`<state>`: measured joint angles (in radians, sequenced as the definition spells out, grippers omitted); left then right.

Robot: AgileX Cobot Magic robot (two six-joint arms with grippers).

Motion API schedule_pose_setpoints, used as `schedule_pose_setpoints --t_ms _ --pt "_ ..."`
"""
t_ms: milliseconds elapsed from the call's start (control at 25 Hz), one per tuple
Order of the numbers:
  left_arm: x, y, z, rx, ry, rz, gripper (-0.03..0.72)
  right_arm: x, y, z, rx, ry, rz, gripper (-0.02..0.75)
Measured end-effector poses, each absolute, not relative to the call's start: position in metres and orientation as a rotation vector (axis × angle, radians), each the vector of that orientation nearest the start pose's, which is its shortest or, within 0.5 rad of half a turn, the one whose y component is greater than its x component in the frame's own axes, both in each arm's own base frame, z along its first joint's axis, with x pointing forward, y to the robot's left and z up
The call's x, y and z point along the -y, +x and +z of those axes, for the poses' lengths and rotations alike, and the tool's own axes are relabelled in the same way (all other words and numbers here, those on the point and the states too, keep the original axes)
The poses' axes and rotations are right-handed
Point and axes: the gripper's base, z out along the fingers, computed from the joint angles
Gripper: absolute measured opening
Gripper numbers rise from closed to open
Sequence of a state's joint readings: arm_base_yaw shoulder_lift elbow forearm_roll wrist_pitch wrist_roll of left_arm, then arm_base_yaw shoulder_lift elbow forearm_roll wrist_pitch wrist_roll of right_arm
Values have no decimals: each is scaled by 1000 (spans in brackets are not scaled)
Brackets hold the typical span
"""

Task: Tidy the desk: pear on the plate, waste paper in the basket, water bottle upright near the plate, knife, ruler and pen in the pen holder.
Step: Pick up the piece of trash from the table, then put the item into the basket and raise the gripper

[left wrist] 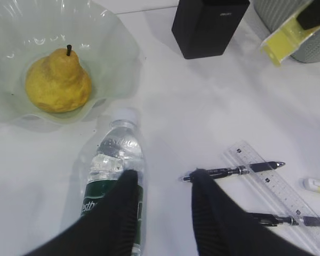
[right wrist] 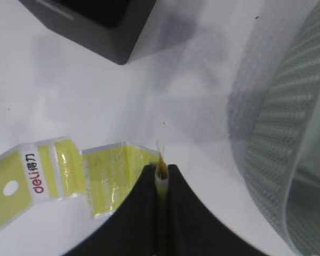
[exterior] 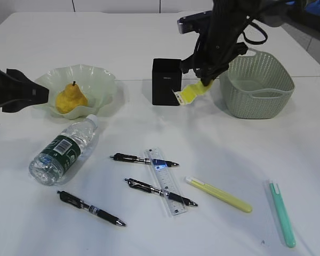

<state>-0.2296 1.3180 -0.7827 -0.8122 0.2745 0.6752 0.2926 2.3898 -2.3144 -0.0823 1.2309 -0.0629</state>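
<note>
My right gripper (exterior: pixel 205 81) (right wrist: pixel 161 168) is shut on the waste paper (exterior: pixel 190 94) (right wrist: pixel 69 170), a yellow and clear wrapper. It hangs above the desk between the black pen holder (exterior: pixel 165 81) (right wrist: pixel 90 21) and the sage basket (exterior: pixel 261 88) (right wrist: pixel 277 149). The pear (exterior: pixel 70 98) (left wrist: pixel 57 82) sits in the ruffled green plate (exterior: pixel 102 80) (left wrist: pixel 117 37). The water bottle (exterior: pixel 64 149) (left wrist: pixel 114 160) lies on its side below the plate. My left gripper (exterior: pixel 42 96) (left wrist: pixel 162 178) hovers open and empty over the desk's left side. The clear ruler (exterior: pixel 165 181) (left wrist: pixel 277 186) lies across two black pens (exterior: pixel 144 159).
A third black pen (exterior: pixel 90 208) lies at the front left. A slim yellow stick (exterior: pixel 218 194) and a teal one (exterior: pixel 282 213) lie at the front right; I cannot tell which is the knife. The desk's far edge runs behind the basket.
</note>
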Motion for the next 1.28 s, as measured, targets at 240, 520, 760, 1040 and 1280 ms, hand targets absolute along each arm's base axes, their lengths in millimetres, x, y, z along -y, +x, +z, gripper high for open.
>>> schedule_pose_setpoints --t_ms 240,520,760,1040,1280 --pt "80 263 264 -2214 235 -411 239 -137 498 256 -2648 -490 -130 6" --pt "80 263 264 -2214 233 -412 239 -122 502 264 -2624 -428 -203 6" --pt "80 263 264 -2214 233 -412 239 -70 513 270 -2631 -252 -242 6" --pt "80 263 264 -2214 233 -412 239 -29 516 278 -2621 -123 -267 6" --pt "79 264 265 -2202 223 -400 239 -22 517 273 -2632 -93 -271 6"
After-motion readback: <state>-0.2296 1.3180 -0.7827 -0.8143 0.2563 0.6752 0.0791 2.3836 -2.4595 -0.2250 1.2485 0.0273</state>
